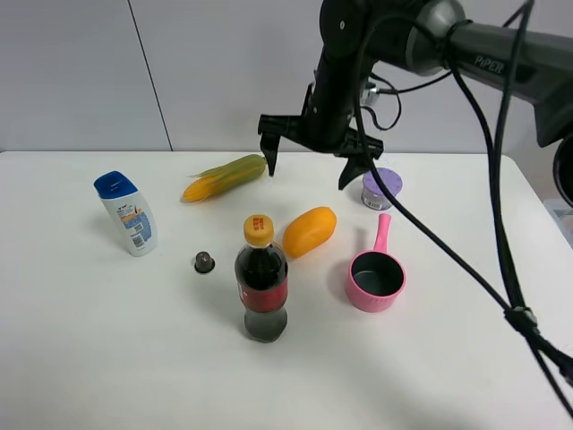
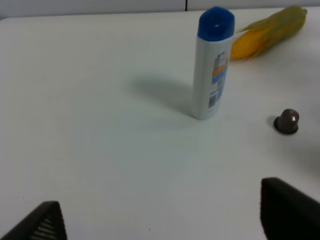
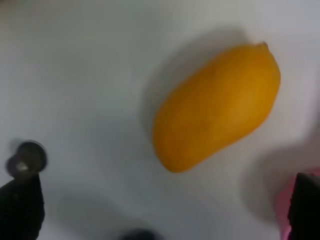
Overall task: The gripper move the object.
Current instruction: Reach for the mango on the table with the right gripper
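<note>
The mango [image 3: 215, 107] is blurred in the right wrist view, where the frame cuts the pink pot [image 3: 289, 207] just beside it to a sliver and a dark smudge [image 3: 137, 234] near it cannot be made out. The right gripper [image 3: 162, 207] and the left gripper [image 2: 165, 217] show only dark finger stubs at frame edges. The print on the white bottle [image 1: 127, 215], well apart from the mango, is too small to read.

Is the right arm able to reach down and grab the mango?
Probably yes: the right gripper hangs above the mango, jaws open, nothing between them; the cola bottle stands close.
</note>
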You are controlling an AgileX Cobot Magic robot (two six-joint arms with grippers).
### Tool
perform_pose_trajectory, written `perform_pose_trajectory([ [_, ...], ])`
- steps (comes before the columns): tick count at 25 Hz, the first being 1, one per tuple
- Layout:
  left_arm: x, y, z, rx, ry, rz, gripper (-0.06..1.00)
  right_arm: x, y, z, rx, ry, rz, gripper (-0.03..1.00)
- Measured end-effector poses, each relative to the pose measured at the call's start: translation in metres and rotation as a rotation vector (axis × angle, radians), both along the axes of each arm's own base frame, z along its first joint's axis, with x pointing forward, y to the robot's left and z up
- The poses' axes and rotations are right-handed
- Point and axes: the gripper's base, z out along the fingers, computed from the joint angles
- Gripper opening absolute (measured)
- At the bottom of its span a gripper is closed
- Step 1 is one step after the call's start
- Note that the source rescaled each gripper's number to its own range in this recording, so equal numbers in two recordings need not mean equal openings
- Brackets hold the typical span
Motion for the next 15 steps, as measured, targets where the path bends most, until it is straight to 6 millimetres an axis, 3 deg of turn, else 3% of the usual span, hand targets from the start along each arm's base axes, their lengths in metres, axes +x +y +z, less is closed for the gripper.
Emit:
perform_pose_trajectory([
  [5, 0.000, 0.000, 0.000, 0.000, 0.000, 0.000, 1.00, -0.011, -0.014, -0.035, -0.125, 0.083, -0.010, 0.92],
  [10, 0.000, 0.000, 0.000, 0.000, 0.000, 0.000, 1.00, -0.011, -0.017, -0.041, -0.109, 0.112, -0.058, 0.92],
  [15, 0.000, 0.000, 0.000, 0.000, 0.000, 0.000, 1.00, -0.002, -0.006, -0.055, -0.010, 0.090, -0.144, 0.92],
])
